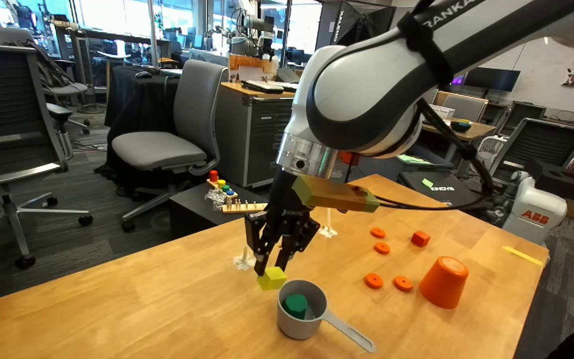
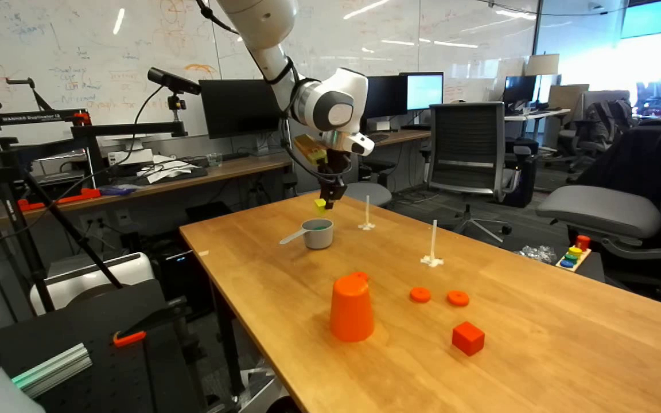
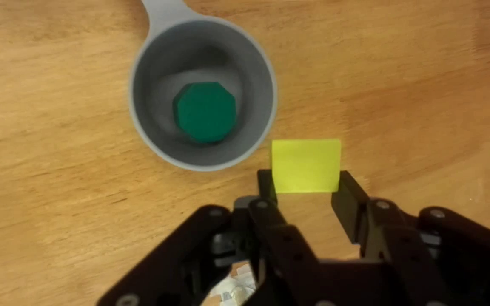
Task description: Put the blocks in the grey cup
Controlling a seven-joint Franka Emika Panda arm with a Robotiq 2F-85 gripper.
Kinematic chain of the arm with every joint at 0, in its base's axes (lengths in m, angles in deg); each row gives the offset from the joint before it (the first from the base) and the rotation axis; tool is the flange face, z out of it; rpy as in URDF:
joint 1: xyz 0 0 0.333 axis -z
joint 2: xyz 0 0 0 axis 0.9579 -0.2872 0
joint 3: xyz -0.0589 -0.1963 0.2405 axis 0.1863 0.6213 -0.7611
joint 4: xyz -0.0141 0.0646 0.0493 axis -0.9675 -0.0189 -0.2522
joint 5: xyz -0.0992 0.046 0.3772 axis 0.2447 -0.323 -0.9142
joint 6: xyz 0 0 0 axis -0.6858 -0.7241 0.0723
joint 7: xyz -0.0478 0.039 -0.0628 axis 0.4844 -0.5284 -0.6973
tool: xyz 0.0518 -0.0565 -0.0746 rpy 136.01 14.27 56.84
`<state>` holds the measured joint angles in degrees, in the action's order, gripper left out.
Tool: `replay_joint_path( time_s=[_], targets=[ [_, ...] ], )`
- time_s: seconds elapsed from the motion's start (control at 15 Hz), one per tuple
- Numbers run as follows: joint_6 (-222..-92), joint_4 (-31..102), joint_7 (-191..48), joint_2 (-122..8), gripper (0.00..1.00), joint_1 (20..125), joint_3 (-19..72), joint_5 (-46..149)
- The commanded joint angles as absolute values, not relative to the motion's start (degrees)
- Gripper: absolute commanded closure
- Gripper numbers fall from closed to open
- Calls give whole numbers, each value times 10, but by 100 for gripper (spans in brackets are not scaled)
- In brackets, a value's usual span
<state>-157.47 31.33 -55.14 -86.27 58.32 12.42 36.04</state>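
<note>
Yellow block point(image 3: 306, 165) gripped just beside grey cup point(image 3: 251, 97), drop still to be done

Yellow block is pinched at the tips of the fingers point(image 3: 351, 205), closed to its width, a pad on each side. Grey cup is set on the desk point(image 3: 58, 178), just beside the fingers, ahead and leftward as shown by the wrist view; green block point(image 3: 206, 112) is seen on its floor. For a good release, the fingers should be shifted over the opening, lowered slightly and parted gently; height over the rim should be checked first, since it can't be judged exactly here.

Offset from the opening is best shown by the wrist view, where anything further off is missed. In an exterior view four orange discs point(image 1: 382, 248) and a red block point(image 1: 420, 239) are shown, well apart from the fingers; in an exterior view one disc is apparently hidden by the orange cup point(image 2: 352, 310), and green block is barely seen past the rim
</note>
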Motion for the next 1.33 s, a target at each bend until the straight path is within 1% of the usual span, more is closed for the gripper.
replay_joint_path(
  time_s=[0.0, 0.47, 0.53, 0.6, 0.73, 0.8, 0.93, 1.27],
  targets=[
    [-1608, 407, -532, -777, 86, 557, 143, 372],
    [-1642, 483, -539, -742, 86, 577, 154, 360],
    [-1640, 486, -533, -744, 46, 577, 161, 363],
    [-1637, 486, -533, -749, 36, 577, 168, 369],
    [-1632, 490, -536, -752, 23, 580, 181, 378],
    [-1635, 494, -537, -750, 13, 581, 187, 381],
    [-1636, 506, -539, -743, 0, 588, 196, 383],
    [-1653, 552, -524, -716, 0, 609, 244, 399]
  ],
)
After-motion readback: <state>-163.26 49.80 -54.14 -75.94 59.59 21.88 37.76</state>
